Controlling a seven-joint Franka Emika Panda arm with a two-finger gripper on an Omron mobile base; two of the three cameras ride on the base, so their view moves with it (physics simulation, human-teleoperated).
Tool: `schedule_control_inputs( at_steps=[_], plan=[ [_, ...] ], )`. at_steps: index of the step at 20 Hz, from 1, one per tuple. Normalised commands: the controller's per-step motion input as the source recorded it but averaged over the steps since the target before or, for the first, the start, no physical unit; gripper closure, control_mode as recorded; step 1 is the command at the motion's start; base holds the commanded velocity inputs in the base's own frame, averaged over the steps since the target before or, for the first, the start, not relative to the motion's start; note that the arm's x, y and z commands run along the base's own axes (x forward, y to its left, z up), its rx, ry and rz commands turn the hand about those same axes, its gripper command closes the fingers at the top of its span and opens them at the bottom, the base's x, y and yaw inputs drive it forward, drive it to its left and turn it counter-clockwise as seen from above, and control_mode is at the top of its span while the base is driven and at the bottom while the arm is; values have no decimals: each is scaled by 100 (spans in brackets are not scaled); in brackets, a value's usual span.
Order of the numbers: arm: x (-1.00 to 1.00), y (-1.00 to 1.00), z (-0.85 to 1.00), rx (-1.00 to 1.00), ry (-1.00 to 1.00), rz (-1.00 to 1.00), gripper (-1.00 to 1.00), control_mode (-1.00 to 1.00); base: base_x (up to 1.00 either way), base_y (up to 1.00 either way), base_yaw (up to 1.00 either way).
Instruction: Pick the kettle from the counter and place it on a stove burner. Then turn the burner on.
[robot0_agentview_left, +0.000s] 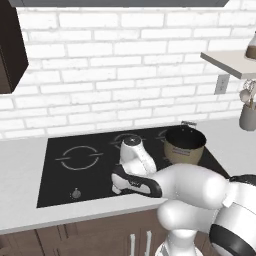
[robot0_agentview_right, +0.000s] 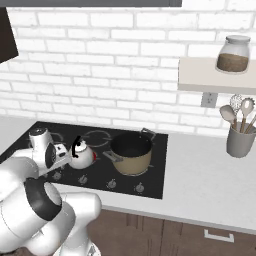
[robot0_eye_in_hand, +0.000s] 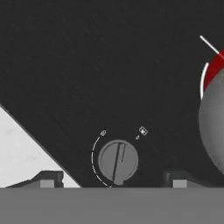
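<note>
The kettle (robot0_agentview_right: 82, 156) is already sitting on the stove (robot0_agentview_right: 157, 165), at about nine o'clock from the tan pot (robot0_agentview_right: 131, 153) and just beside it, and a red part of it is showing at its edge in the hand view, with no sign that the burner there is lit. The gripper (robot0_eye_in_hand: 113, 179) is hanging low over the glass with its fingers spread wide and nothing between them; the knob (robot0_eye_in_hand: 117, 162) is lying squarely between the two tips, apart from both. From here the step in hand is looking like the knob work, either just finishing or about to begin. Doing it well is meaning keeping the hand centred on the knob, with the fingers bracketing its raised ridge rather than its round rim, and keeping the wrist from swinging toward two o'clock, where the kettle's body is standing near
</note>
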Motion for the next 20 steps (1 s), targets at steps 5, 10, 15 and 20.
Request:
schedule_control_inputs(
  at_steps=[5, 10, 15, 20],
  plan=[
    [-14, -2, 100, 0, -39, 0, -100, -100, 0, 0, 0],
    [-83, -82, 86, 9, -48, 0, -100, -100, 0, 0, 0],
    [-100, -100, 55, 22, -47, -3, -100, -100, 0, 0, 0],
    [-100, -100, 62, 28, -50, 0, -100, -100, 0, 0, 0]
  ],
)
